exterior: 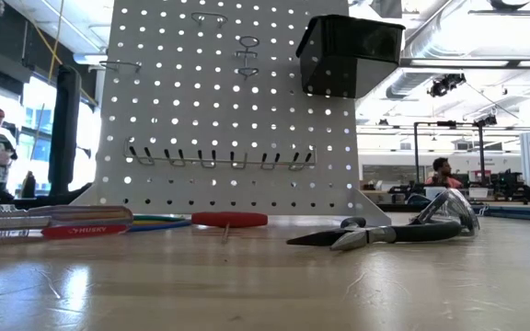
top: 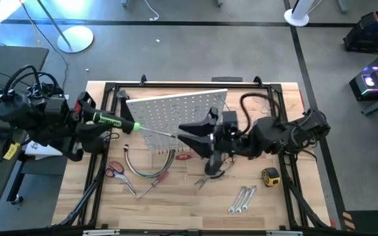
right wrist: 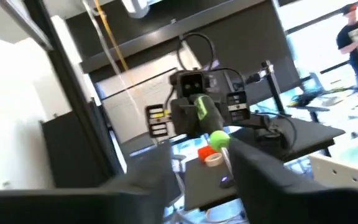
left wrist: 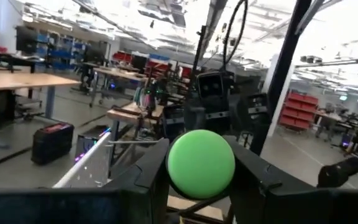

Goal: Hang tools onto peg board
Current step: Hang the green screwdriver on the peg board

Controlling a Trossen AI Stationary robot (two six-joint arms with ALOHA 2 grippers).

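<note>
The left gripper (top: 84,119) is closed on the green-handled screwdriver (top: 113,122), shaft level toward the right gripper, probably for hanging. The right gripper (top: 199,134) is near the peg board, jaws apart, whether closing unclear.

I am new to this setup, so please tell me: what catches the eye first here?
The white peg board stands at the table's middle, with a black bin near its top. The left gripper holds a green screwdriver toward the right gripper. Pliers lie on the table in front.
</note>
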